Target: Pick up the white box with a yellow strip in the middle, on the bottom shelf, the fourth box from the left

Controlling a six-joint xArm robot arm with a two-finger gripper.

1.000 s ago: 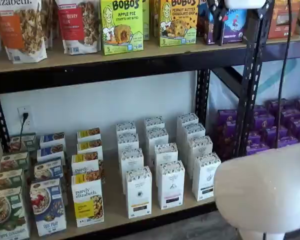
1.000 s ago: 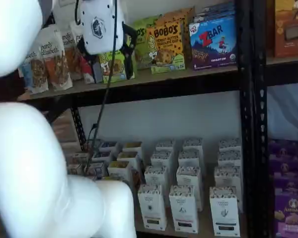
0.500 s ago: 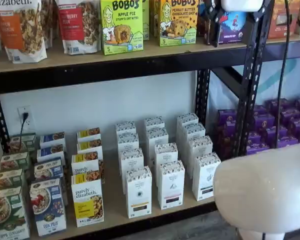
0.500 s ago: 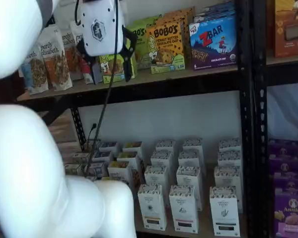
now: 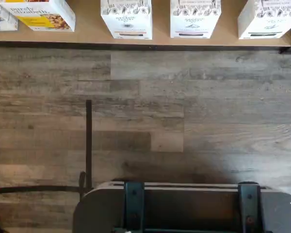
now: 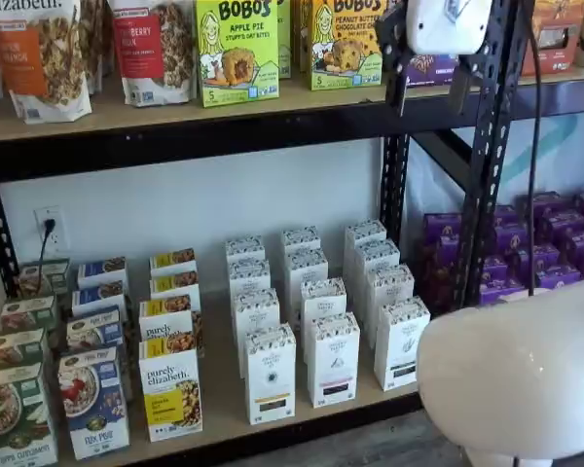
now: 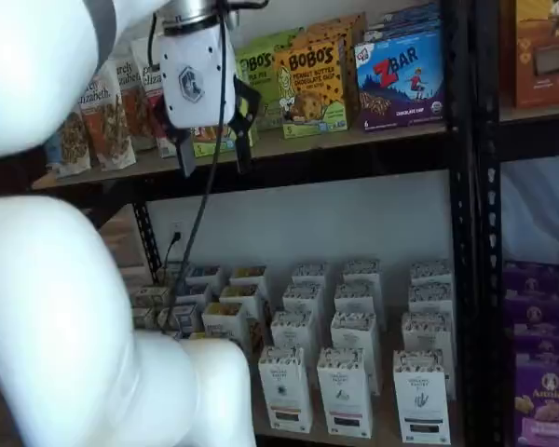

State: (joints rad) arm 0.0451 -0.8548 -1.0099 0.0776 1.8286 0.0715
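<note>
So the white box (image 6: 270, 374) is sitting at the front of its row on the bottom shelf (image 6: 224, 404), right next to the purely elizabeth box (image 6: 171, 393) and leading a neat column of lookalike cartons going back toward the wall, which I'm guessing is just retail-style facing so the front one is easiest to grab. In the wrist view it's poking in at the shelf edge (image 5: 126, 18), above bare wood floor (image 5: 150, 111). The claw (image 7: 210, 149) is hanging way up by the upper shelf, fingers spread wide with nothing in them, probably opened ready for coming down.
</note>
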